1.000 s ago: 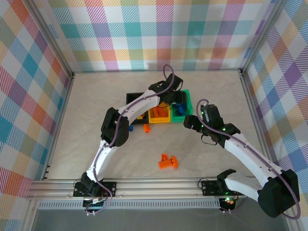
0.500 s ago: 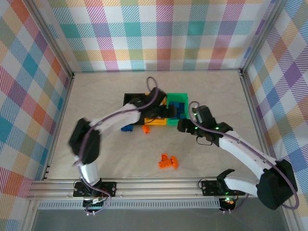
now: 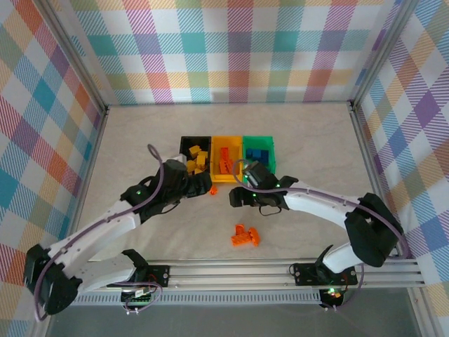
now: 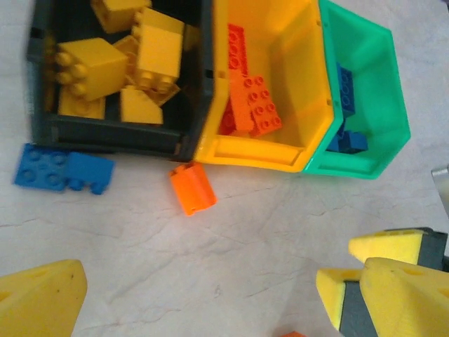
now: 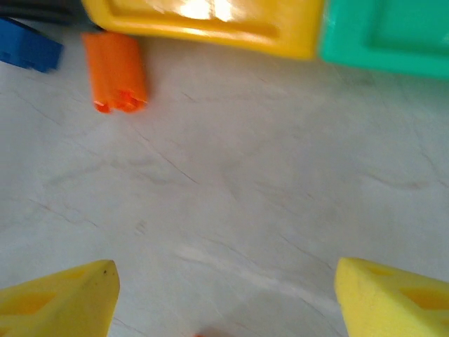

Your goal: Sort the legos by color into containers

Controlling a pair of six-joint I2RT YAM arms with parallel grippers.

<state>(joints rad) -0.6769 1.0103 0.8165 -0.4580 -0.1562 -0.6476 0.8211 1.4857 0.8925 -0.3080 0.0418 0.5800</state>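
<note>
Bricks of orange studded plastic lie in a little heap on the pale table, at its near side. Past them the left gripper and the right gripper hang low, yellow fingers spread wide and holding nothing, near one lone orange brick and two blue bricks. Right behind those, side by side, the black plastic bin holds yellow bricks, the yellow-orange bin holds orange bricks, and the green bin holds more blue bricks.
</note>
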